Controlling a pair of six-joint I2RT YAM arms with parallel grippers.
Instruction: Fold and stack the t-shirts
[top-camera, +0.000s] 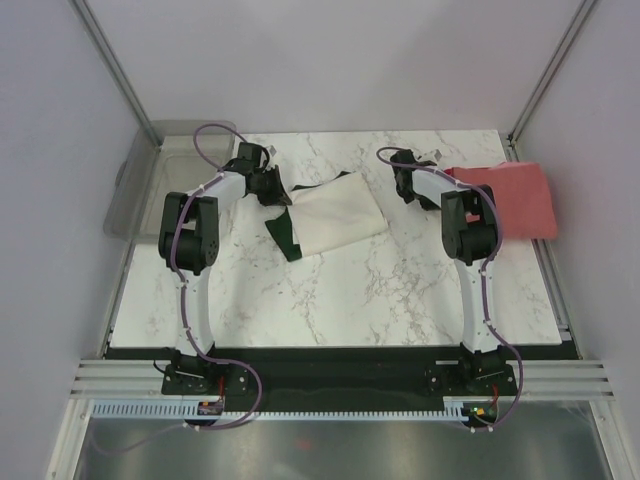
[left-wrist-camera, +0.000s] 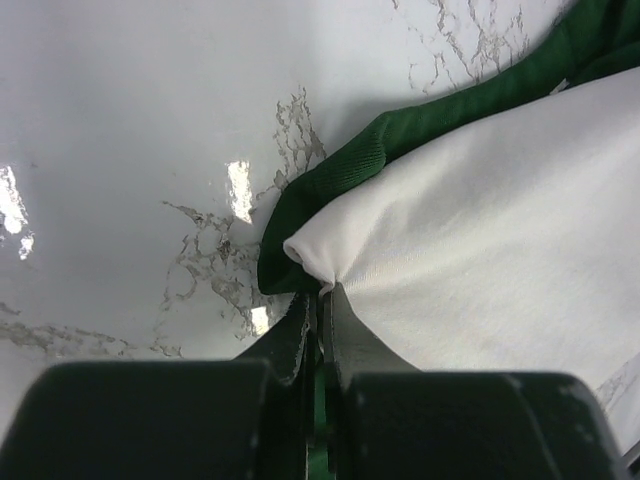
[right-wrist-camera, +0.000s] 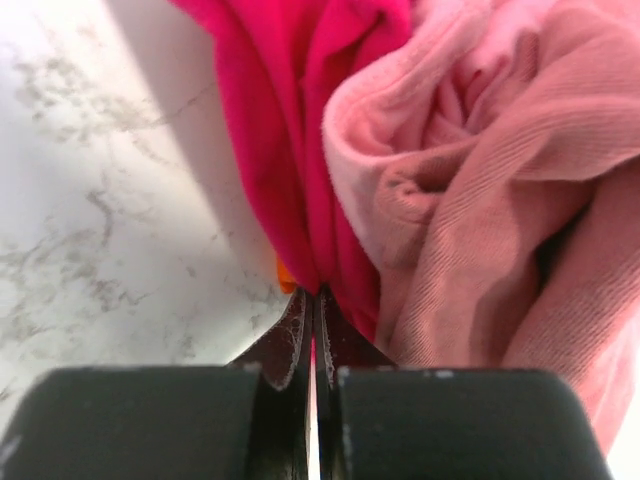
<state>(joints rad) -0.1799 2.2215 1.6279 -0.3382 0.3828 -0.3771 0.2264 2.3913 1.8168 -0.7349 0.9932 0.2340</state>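
The left gripper pinches the white shirt by a corner, just off the middle toward 11 o'clock. The right gripper is squeezed tight on the red shirt at 2 o'clock. I think folding is starting; next, carry each corner gently across

One t-shirt on table centre, other t-shirt at its right edge, bin at table's back left

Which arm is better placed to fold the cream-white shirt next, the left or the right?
Left. The left gripper is shut on an edge of the cream-white shirt. The right gripper is shut on the coral-red shirt instead.
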